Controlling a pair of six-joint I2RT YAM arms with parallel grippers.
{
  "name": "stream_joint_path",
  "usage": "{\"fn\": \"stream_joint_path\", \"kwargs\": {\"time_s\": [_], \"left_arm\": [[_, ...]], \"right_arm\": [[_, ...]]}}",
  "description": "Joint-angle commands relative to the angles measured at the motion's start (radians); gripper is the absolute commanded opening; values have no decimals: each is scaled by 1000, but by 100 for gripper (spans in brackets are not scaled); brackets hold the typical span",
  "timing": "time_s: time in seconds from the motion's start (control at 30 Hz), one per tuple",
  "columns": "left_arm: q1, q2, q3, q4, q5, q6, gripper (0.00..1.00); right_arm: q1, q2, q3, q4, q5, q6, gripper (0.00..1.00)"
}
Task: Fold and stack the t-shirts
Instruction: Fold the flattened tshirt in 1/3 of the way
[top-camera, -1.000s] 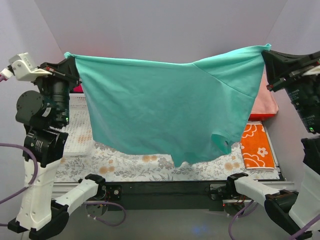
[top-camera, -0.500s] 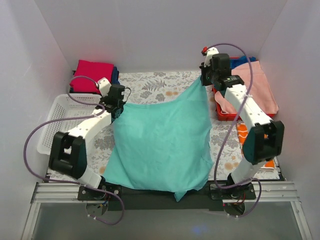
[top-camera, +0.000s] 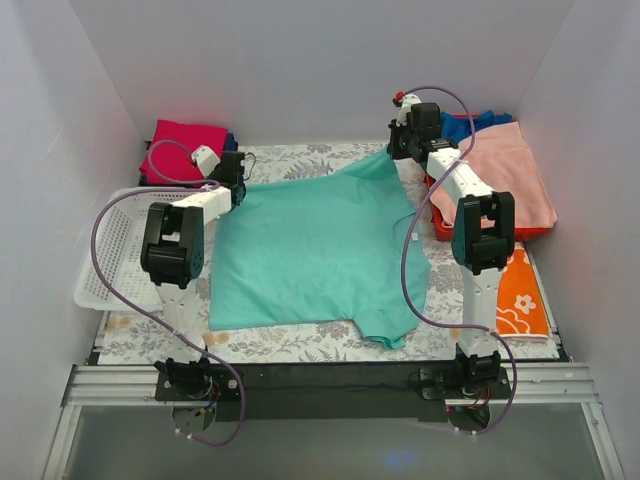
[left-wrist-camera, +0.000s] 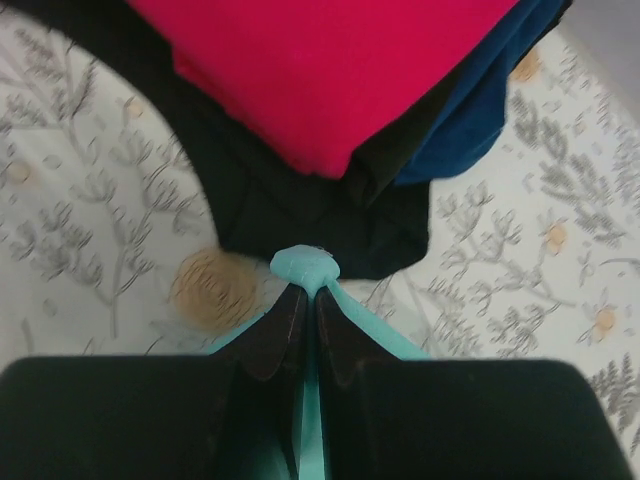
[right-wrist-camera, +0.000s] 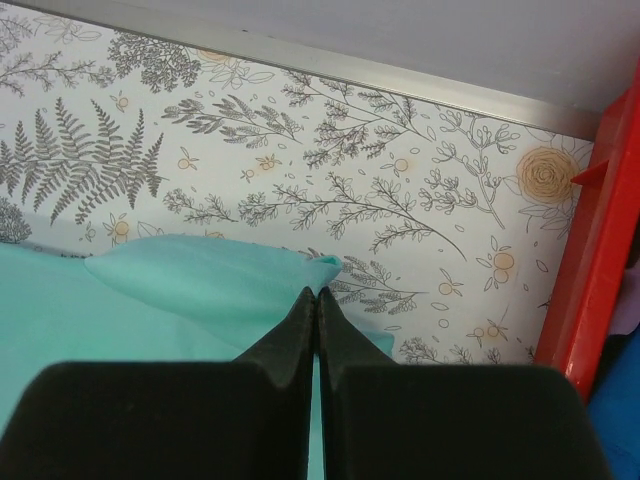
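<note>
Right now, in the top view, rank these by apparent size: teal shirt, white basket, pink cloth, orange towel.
Largest: teal shirt, clearly.
Next: white basket and pink cloth. They look alike and both are partly hidden, so I leave them unranked.
Smallest: orange towel.

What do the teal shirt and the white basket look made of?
The teal t-shirt: soft matte cloth, fibre unclear; it lies limp with gentle wrinkles and bunches at the pinched corners. The white basket: probably rigid moulded plastic; regular grid of holes, stiff rim.
</note>
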Motion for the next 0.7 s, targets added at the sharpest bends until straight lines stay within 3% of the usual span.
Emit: {"fn": "stream_joint_path", "kwargs": {"time_s": [0.0, 0.23, 0.67], "left_arm": [[3, 27, 100, 81, 6, 78, 0], [5, -52, 74, 141, 9, 128, 0], [5, -244, -183, 155, 21, 64, 0]], "right_arm": [[-19, -1, 50, 71, -38, 14, 1], [-21, -90, -63, 114, -34, 20, 1], [-19, -382, -409, 167, -41, 46, 1]]}}
